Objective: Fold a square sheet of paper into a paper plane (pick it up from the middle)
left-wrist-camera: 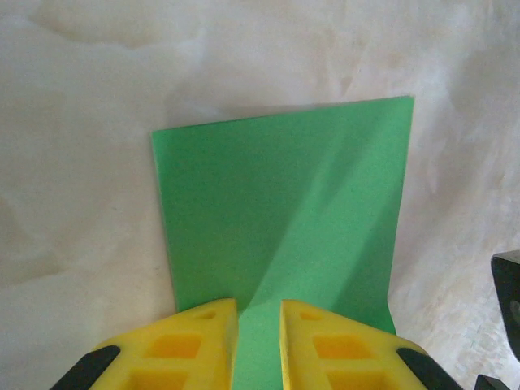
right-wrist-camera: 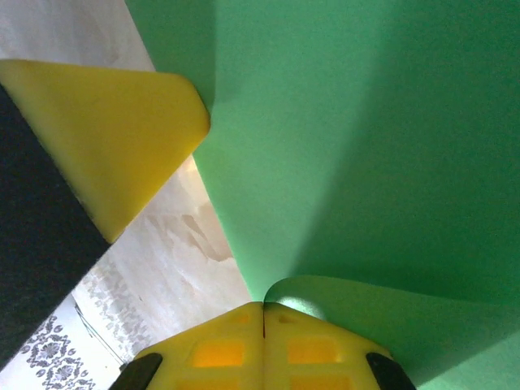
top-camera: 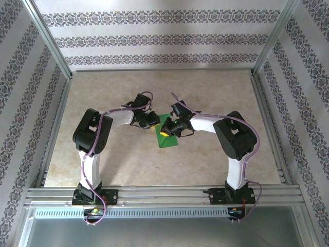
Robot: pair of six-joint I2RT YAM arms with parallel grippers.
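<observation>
My right gripper (right-wrist-camera: 262, 315) is clamped tight, its two yellow fingers pressed flat together with only a seam between them. The sheet (right-wrist-camera: 366, 162) comes out right at their tips, so I am pinching it there. Beside the tips the paper bulges in a soft rounded curl. Beyond that it sweeps up and away, smooth, matte and bright green, with a broad shadow across it.

My left gripper (left-wrist-camera: 258, 333) has its fingers slightly parted, leaving a narrow slot. Green shows through the slot, and I cannot tell whether the fingers (left-wrist-camera: 195, 345) touch the sheet. They are yellow moulded wedges with rectangular hollows and black mounts behind.

In the left wrist view the sheet has straight edges and square far corners. A faint diagonal line runs across it, and one side of the line is darker. In the right wrist view one left finger (right-wrist-camera: 114, 138), a blunt rounded triangle, sits just at the sheet's edge.

From above, both grippers meet over the sheet, the left at its left side. Under the sheet lies the table (top-camera: 103, 103), pale beige with marble-like mottling. Walls (top-camera: 154, 41) with bands of floral pattern stand well apart from the sheet on three sides. A ribbed aluminium rail (top-camera: 164, 194) runs along its near side.
</observation>
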